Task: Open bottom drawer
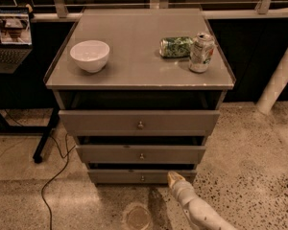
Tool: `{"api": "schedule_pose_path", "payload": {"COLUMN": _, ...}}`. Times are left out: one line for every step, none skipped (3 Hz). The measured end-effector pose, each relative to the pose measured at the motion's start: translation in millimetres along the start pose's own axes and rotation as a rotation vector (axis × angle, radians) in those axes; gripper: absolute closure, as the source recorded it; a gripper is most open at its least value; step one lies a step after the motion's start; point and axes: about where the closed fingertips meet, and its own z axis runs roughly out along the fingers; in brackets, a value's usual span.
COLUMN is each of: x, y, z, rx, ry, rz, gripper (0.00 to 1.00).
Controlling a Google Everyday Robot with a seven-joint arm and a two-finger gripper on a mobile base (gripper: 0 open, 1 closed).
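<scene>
**Bottom drawer low on the cabinet, gripper at its right end**

The bottom drawer (115,177) is the lowest and narrowest grey front of the cabinet, just above the floor, with a small round knob (142,178) at its centre. A dark gap runs along its upper edge; nothing of its inside shows. The gripper (174,178) reaches up from the lower edge of the view to the right of the knob, its pale tip against or just before the drawer's right end. It holds nothing visible, and whether it is open or closed cannot be told.

Above the bottom drawer come the middle drawer (110,154) and the wider top drawer (101,122), each with a dark slot over it and no contents in sight. Higher still, the desk (134,66) carries a white bowl (90,55), empty, up and to the left. Up and to the right, a green can (176,46) lies just beside an upright can (201,52). Far to the upper left stands an open laptop (9,37).
</scene>
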Motion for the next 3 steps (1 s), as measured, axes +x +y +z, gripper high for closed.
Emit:
{"api": "schedule_pose_path", "payload": {"x": -12, "y": -27, "z": 36, "rx": 0.066, "ry": -0.040, "rz": 0.007, "gripper": 1.00}}
{"api": "schedule_pose_path", "payload": {"x": -12, "y": -27, "z": 36, "rx": 0.066, "ry": -0.040, "rz": 0.007, "gripper": 1.00}}
{"api": "schedule_pose_path", "payload": {"x": -14, "y": -36, "z": 47, "rx": 0.095, "ry": -0.058, "rz": 0.009, "gripper": 1.00}}
